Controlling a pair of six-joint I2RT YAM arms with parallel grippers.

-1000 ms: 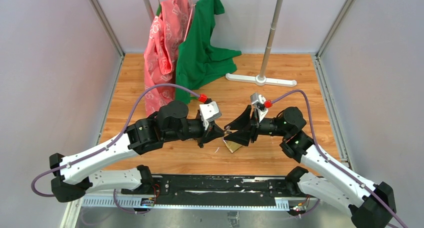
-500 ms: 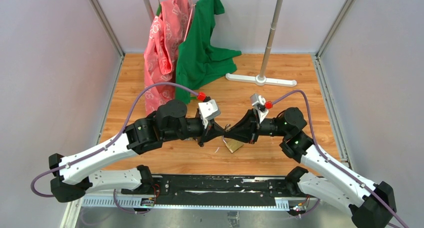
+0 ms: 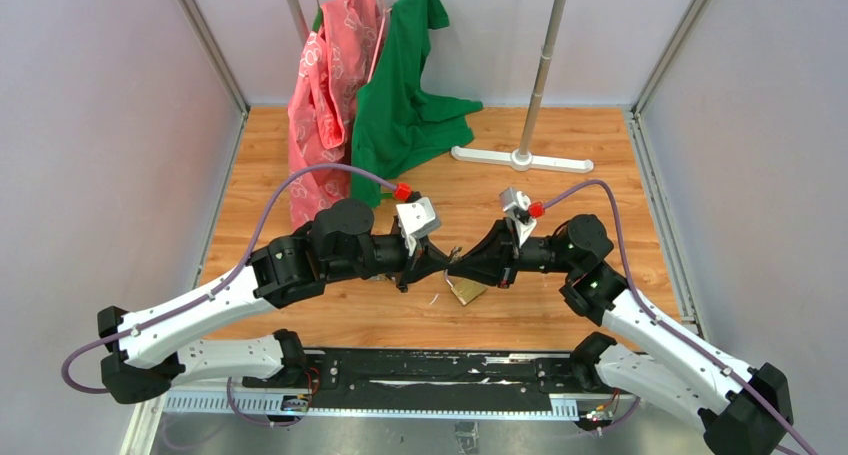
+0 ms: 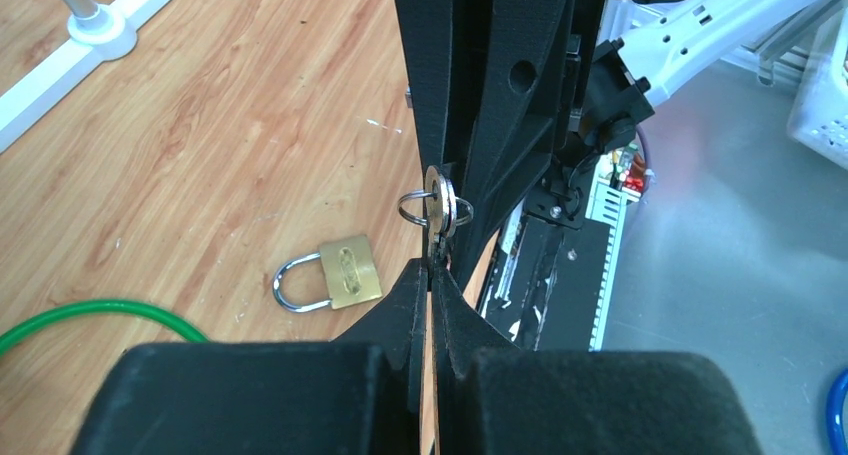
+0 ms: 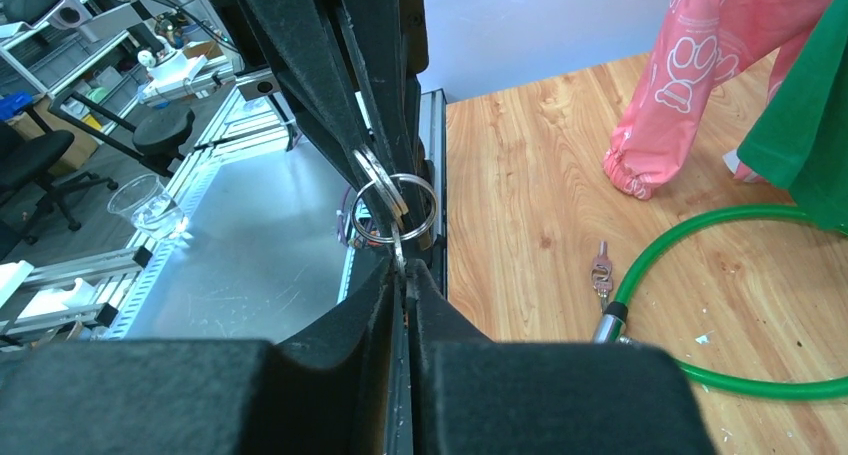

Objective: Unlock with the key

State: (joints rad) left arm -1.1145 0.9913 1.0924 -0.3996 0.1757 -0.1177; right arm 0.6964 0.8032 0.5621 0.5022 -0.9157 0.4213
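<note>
At the back of the wooden worktop (image 3: 255, 175), a pink garment (image 3: 325, 85) and a green garment (image 3: 405, 105) hang from a white rack whose base (image 3: 520, 158) stands on the boards, well behind both arms. A brass padlock (image 3: 466, 291) lies flat on the wood with its shackle closed, just below and in front of the spot where the two grippers meet. The green cable lock (image 5: 750, 212) curves across the boards beside the pink sleeve, seen from the right wrist. The key (image 5: 601, 268), tiny and silvery, lies flat on the worktop just beside the cable's metal end, touched by neither arm.

Between the arms, raised off the wood, hangs the bunch of keys (image 4: 438, 203) on its wire ring. The left gripper (image 4: 432, 270) is clenched, fingers pressed together on the lower part of the bunch, with the ring standing just beyond its tips. The right gripper (image 5: 403, 275) reaches in from the opposite side, nose to nose with the left one, its fingers drawn tight on a thin metal piece of the same bunch. Each wrist view is partly filled by the other arm's black fingers, which block some of the worktop behind the ring. From above, the two tips hide the bunch almost wholly, and the padlock's brass body shows only partly beneath them.
</note>
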